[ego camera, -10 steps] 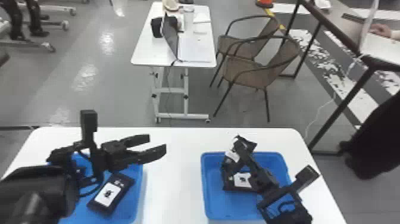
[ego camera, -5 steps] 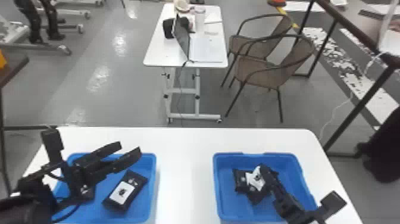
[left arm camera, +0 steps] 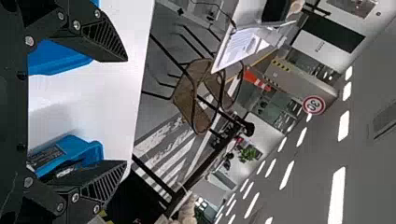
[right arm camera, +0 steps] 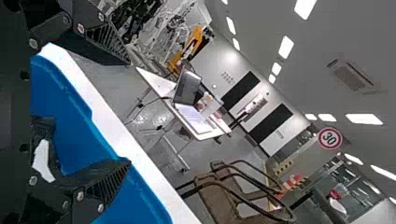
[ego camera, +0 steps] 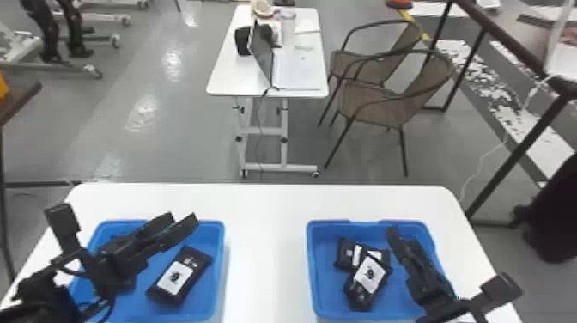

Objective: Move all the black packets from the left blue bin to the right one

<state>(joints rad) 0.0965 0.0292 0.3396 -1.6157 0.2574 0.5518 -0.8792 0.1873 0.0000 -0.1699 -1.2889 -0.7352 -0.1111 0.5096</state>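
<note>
Packet waiting in the left blue bin, just robot-side of the left gripper, whose fingers are spread! Likely light, slightly pliant, perhaps slick; pinch firmly across its narrow middle. Over to the right gripper, fingers parted too, packets beside it in the right blue bin. Since the earliest frame, left's drawn back over its bin; right's shifted off the pile.

The left arm and right arm are black. The left pincer and right pincer have tapered black fingers, slanted ribs and round silvery screws. Each arm bears a boxy black block; thin black cables loop at the left.
</note>
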